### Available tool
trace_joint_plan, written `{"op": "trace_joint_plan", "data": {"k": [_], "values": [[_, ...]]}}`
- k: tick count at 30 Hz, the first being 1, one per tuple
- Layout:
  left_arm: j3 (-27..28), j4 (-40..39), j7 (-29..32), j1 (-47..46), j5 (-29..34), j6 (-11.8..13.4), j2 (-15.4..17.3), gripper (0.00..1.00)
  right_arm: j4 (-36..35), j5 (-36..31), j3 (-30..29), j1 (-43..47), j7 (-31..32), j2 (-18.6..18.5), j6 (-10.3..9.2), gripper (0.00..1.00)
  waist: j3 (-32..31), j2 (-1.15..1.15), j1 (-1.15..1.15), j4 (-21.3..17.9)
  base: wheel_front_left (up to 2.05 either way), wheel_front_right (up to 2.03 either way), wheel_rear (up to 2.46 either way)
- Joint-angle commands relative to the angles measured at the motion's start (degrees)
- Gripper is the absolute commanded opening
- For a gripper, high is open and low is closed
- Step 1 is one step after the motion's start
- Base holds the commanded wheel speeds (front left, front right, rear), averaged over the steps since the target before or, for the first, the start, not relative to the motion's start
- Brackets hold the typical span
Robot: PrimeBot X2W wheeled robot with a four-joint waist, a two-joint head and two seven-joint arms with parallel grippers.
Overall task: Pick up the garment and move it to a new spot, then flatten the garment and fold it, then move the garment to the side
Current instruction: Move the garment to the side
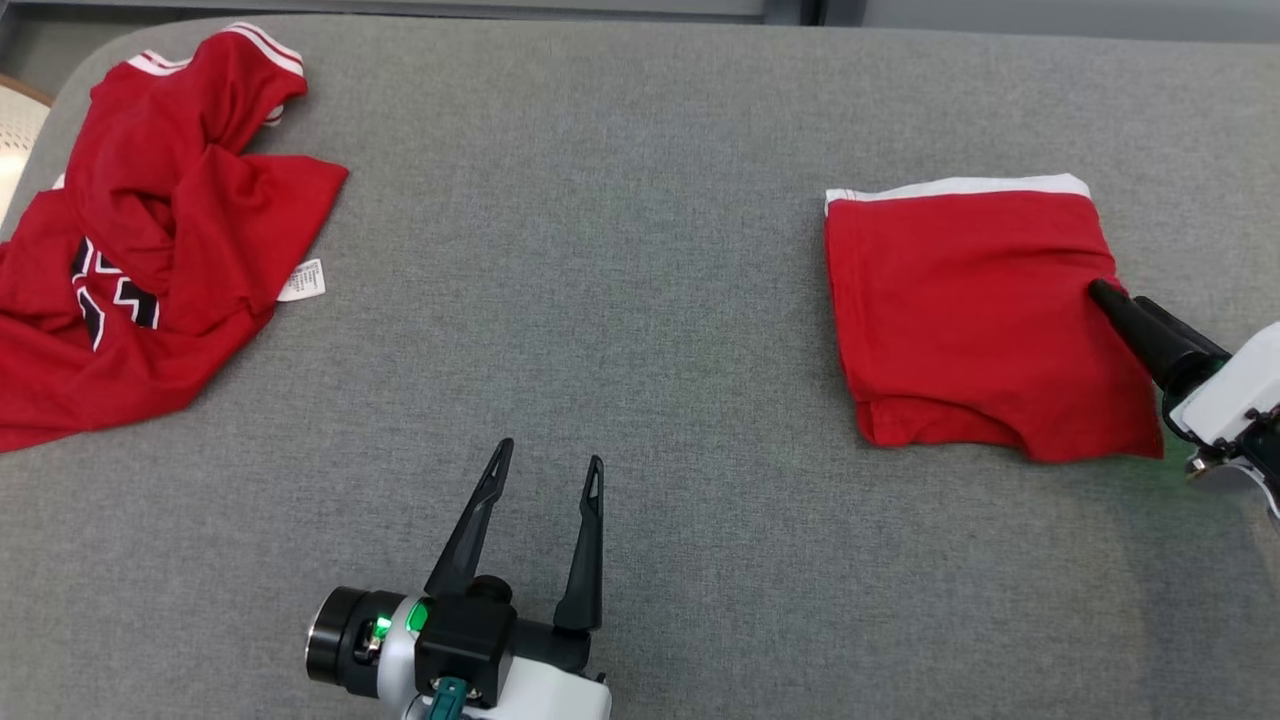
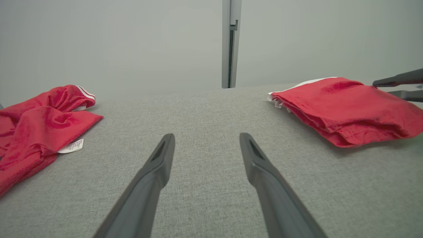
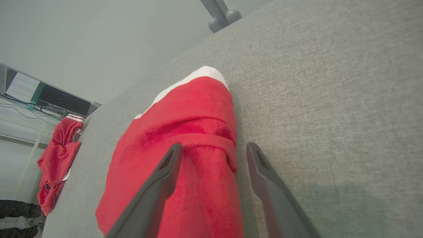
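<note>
Desk (image 1: 650, 250) runs bare between folded red garment (image 1: 985, 320) near the right edge and crumpled jersey (image 1: 150, 230) at the far-left corner, tag (image 1: 302, 281) unreadable; right hand (image 3: 214, 148) gapes astride garment's edge, left hand (image 1: 550, 455) open.

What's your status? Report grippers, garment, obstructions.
Left gripper open, over table. Right gripper open, jaws astride folded garment at its right edge. Crumpled red jersey far left, well apart.

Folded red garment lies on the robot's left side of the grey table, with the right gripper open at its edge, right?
No. The head view shows the folded red garment on the robot's right side of the grey table; the right gripper is open at its edge.
</note>
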Motion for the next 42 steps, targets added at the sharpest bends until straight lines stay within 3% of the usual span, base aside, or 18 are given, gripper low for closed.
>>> {"op": "trace_joint_plan", "data": {"k": [1, 3, 4, 9, 24, 33, 42], "values": [[-0.11, -0.02, -0.10, -1.40, 0.54, 0.43, 0.20, 1.00, -0.28, 0.11, 1.17, -1.41, 0.92, -0.34, -0.02, 0.49, 1.86, 0.00, 0.00, 0.25, 0.00, 0.00, 0.00], [-0.36, -0.02, -0.10, -2.13, 0.72, 0.41, 0.19, 1.00, -0.49, 0.01, 2.57, -2.43, 1.41, -0.52, -0.02, 0.22, 2.71, 0.00, 0.00, 0.04, 0.00, 0.00, 0.00], [-0.49, 0.02, -0.10, -2.46, 1.01, 0.46, 0.21, 1.00, -0.90, -0.42, 3.25, -3.04, 1.05, -0.72, -0.02, 0.00, 3.09, 0.00, 0.00, -0.09, 0.00, 0.00, 0.00], [-0.61, -0.67, -0.10, -4.21, 1.74, 0.64, 0.19, 1.00, -2.45, -3.24, 5.65, -5.54, -3.29, -2.80, -0.02, 0.00, 4.69, 0.00, 0.00, -0.95, 0.00, 0.00, 0.00], [-3.63, -9.88, -0.09, -15.00, 8.28, -2.54, 1.74, 1.00, 1.43, -16.97, 17.23, -18.11, -20.64, -17.13, -0.03, 0.00, 16.67, 0.00, 0.00, -9.40, 0.00, 0.00, 0.00], [-7.10, -12.32, -0.05, -20.27, 10.88, -3.26, 5.18, 1.00, 8.23, -22.25, 22.52, -26.52, -26.46, -19.68, -0.04, 0.00, 22.98, 0.00, 0.00, -14.28, 0.00, 0.00, 0.00], [-8.97, -12.26, -0.03, -22.03, 10.54, -2.48, 7.52, 1.00, 16.65, -29.17, 26.41, -35.29, -28.21, -20.10, -0.07, 0.00, 25.40, 0.00, 0.00, -14.49, 0.00, 0.00, 0.00]]}}
